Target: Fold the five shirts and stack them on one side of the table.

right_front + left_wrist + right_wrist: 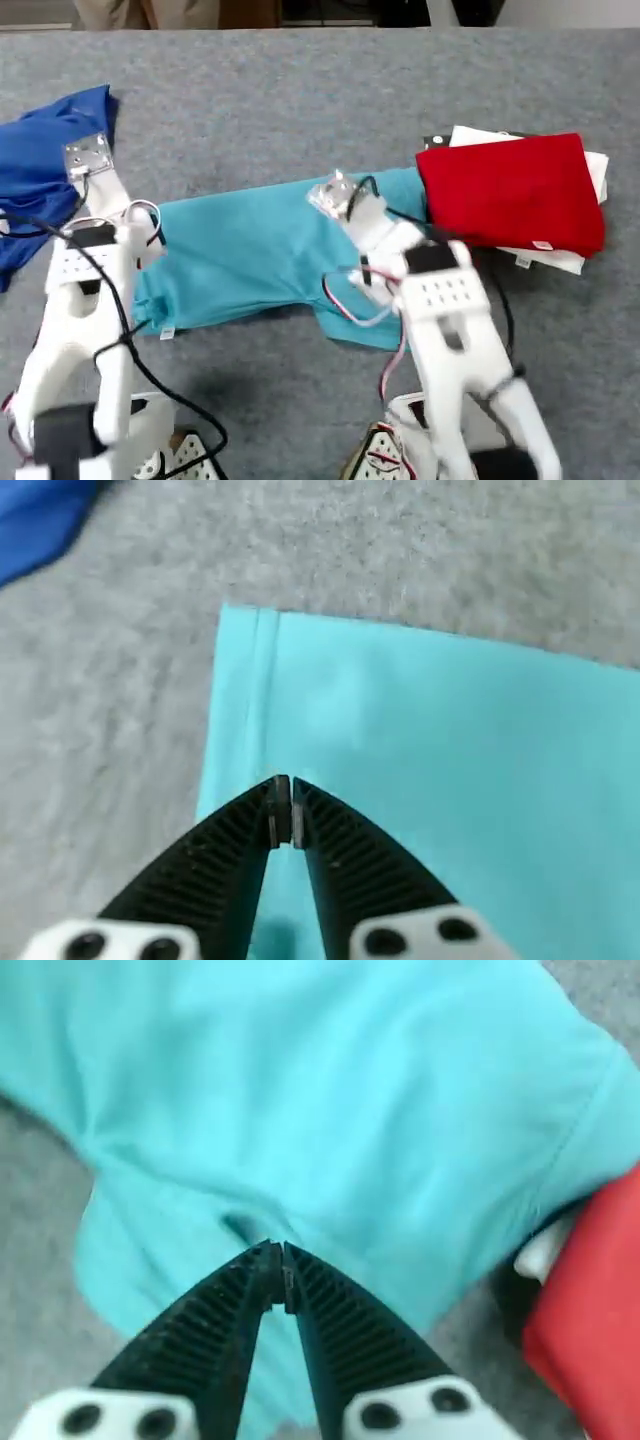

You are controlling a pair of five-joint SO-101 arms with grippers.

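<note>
Two arms are standing at the grey bench, one at each end of the turquoise shirt, which is lying spread out across the middle of the bench with its long side running between them. The left pincer is sitting clenched, its black toothed tips pressing together with no gap. It is pointing down at the turquoise shirt just inside that shirt's hemmed edge, and I cannot tell whether any cloth is caught between the tips. The right pincer is likewise clenched, its tips meeting. It is hanging over a rumpled, creased part of the turquoise shirt towards the end away from the hem, and again it is unclear whether cloth is being pinched. A blue shirt is lying crumpled beyond the hemmed end of the turquoise shirt, with bare bench showing between the two. A folded red shirt is resting at the turquoise shirt's other end, its edge meeting the turquoise cloth. It is lying on a folded white shirt whose borders are showing around it.
</note>
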